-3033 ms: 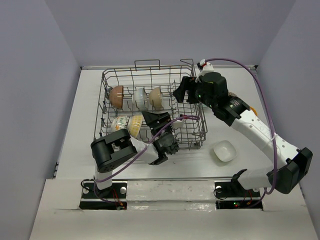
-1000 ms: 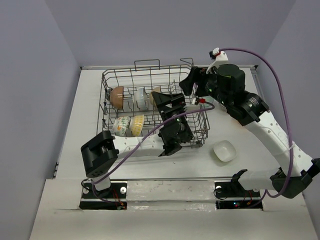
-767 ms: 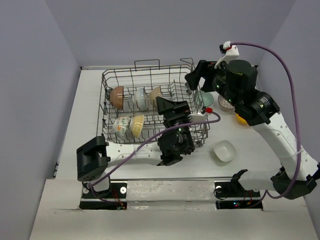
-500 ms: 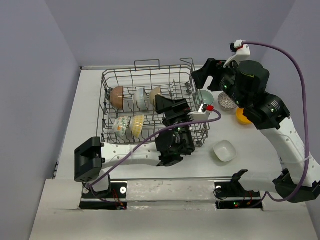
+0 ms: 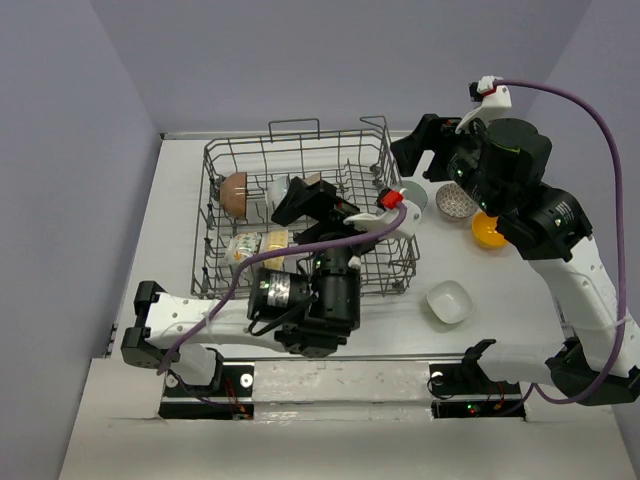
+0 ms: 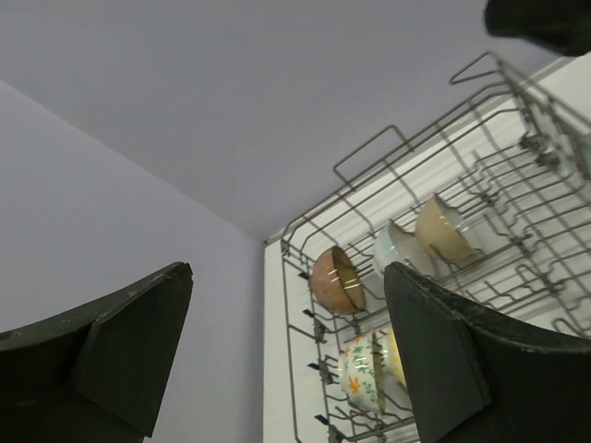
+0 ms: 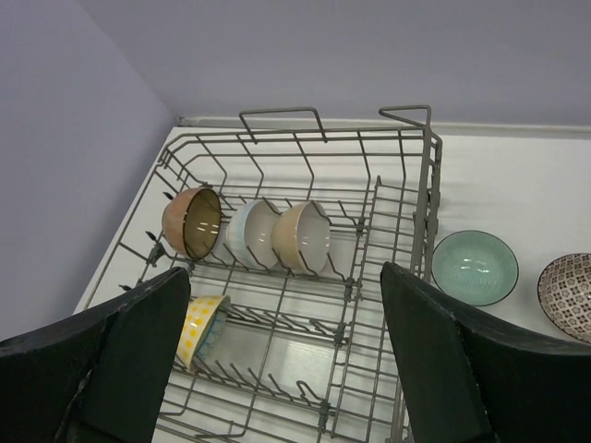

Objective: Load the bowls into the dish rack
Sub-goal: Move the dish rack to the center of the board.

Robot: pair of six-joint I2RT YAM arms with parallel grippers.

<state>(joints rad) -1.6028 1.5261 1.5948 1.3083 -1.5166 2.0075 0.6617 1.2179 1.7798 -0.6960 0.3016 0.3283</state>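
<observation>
The grey wire dish rack [image 5: 214, 166] holds a brown bowl [image 5: 234, 192], a floral bowl [image 5: 242, 250] and a yellow bowl [image 5: 272, 240]. My left gripper [image 5: 308, 198] is open and empty, raised over the rack's middle, hiding two more bowls. The left wrist view shows the brown [image 6: 337, 280], pale [image 6: 397, 247], tan [image 6: 441, 229] and floral [image 6: 362, 371] bowls. My right gripper [image 5: 420, 155] is open and empty above the rack's right rear corner. A teal bowl [image 7: 475, 267] and a speckled bowl [image 7: 568, 284] sit right of the rack [image 7: 277, 136].
On the table right of the rack are an orange bowl [image 5: 487, 230] and a squarish white bowl [image 5: 448, 301] near the front. The left arm's purple cable [image 5: 330, 240] loops over the rack's front. Purple walls close in the left, back and right sides.
My left arm has swung its elbow out to the left and lifted its gripper back over the rack's middle. My right gripper has risen and moved right, off the rack's corner.
</observation>
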